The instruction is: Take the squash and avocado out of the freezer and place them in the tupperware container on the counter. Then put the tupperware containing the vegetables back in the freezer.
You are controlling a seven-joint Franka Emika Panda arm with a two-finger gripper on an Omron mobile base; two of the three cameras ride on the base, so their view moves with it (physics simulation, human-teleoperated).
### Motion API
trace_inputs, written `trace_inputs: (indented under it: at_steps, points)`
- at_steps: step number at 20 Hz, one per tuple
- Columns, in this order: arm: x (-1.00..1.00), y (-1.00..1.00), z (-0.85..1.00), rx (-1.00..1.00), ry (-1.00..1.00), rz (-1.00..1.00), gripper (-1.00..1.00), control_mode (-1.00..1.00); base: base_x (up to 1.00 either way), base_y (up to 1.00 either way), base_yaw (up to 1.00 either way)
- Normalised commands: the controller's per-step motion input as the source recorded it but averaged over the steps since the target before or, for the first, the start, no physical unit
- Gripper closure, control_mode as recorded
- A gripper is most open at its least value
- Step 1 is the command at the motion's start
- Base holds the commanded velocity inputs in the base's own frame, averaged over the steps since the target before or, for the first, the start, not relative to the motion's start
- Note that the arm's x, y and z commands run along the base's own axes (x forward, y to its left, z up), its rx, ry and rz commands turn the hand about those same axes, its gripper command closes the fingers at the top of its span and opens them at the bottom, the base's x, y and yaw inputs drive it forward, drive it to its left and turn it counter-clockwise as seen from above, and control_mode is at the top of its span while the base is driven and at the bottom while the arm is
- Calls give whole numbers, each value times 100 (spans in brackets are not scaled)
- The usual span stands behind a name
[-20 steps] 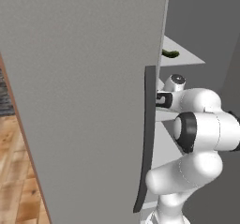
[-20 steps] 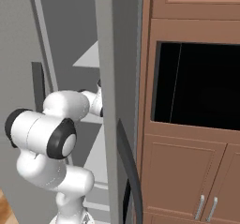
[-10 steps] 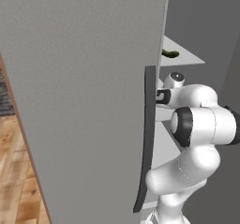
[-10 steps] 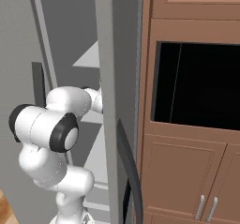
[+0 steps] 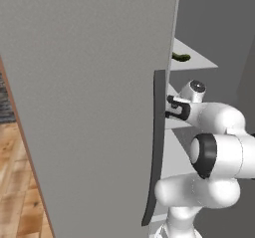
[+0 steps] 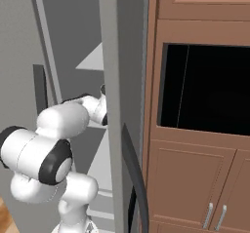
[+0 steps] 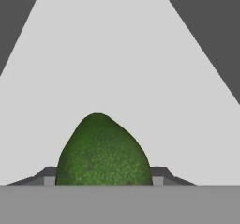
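The avocado [image 7: 103,148], a dark-green rounded lump, lies on a pale grey shelf [image 7: 117,54] inside the freezer. My gripper [image 7: 103,181] is shut on it, one fingertip [image 7: 49,176] against its left flank and the other against its right. The squash [image 5: 180,57], slim and green, rests on a higher shelf. My arm reaches into the freezer past the edge of its big matte-grey door [image 5: 84,107], which hides the hand's front. The tupperware container and the counter are out of view.
The freezer door's long dark handle [image 5: 154,147] stands just left of my wrist. A second grey door [image 6: 114,105] with a curved handle [image 6: 136,178] flanks the arm's other side. Brown cabinets with a dark opening [image 6: 205,90] lie beyond it.
The fingers have come together onto the avocado's sides. The arm has shifted a little, its elbow swinging slightly; the doors and the squash are unchanged.
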Motion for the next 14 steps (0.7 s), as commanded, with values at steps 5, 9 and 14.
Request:
trace_inputs:
  at_steps: [5, 9, 14]
  points:
    - [-100, 0, 60, 0, -22, 0, 100, -100, 0, 0, 0]
    - [-100, 7, 98, 0, -10, 0, 100, -100, 0, 0, 0]
    - [-100, 7, 100, 0, 0, -2, 100, -100, 0, 0, 0]
